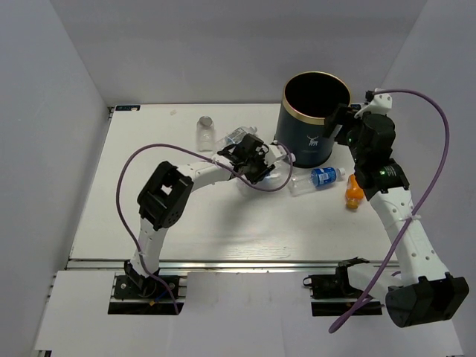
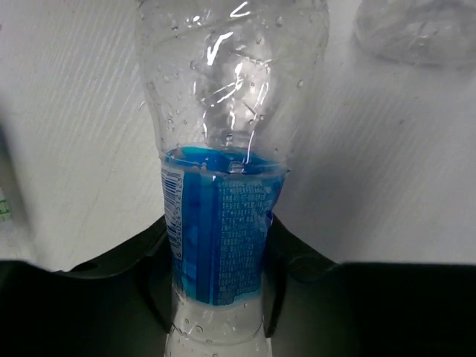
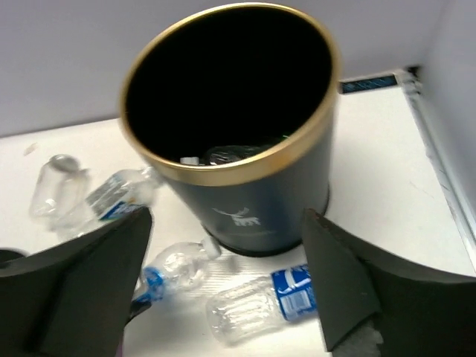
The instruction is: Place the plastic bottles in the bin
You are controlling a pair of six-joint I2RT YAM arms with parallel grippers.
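My left gripper (image 2: 219, 260) is shut on a clear plastic bottle (image 2: 223, 223) with a blue label, the fingers pressing on both sides of the label. From above, that gripper (image 1: 268, 167) and its bottle (image 1: 282, 163) are on the table just left of the bin (image 1: 316, 119), a dark tub with a gold rim and a white deer mark. A second blue-label bottle (image 1: 316, 178) lies in front of the bin. Two more bottles (image 1: 206, 132) (image 1: 236, 136) stand or lie at the back left. My right gripper (image 3: 227, 216) hangs open beside the bin (image 3: 245, 201), holding nothing.
An orange object (image 1: 354, 193) lies on the table right of the lying bottle, under the right arm. Some items show at the bottom of the bin's inside (image 3: 223, 155). White walls close the table at the back and sides. A purple cable (image 1: 130, 193) loops over the left arm.
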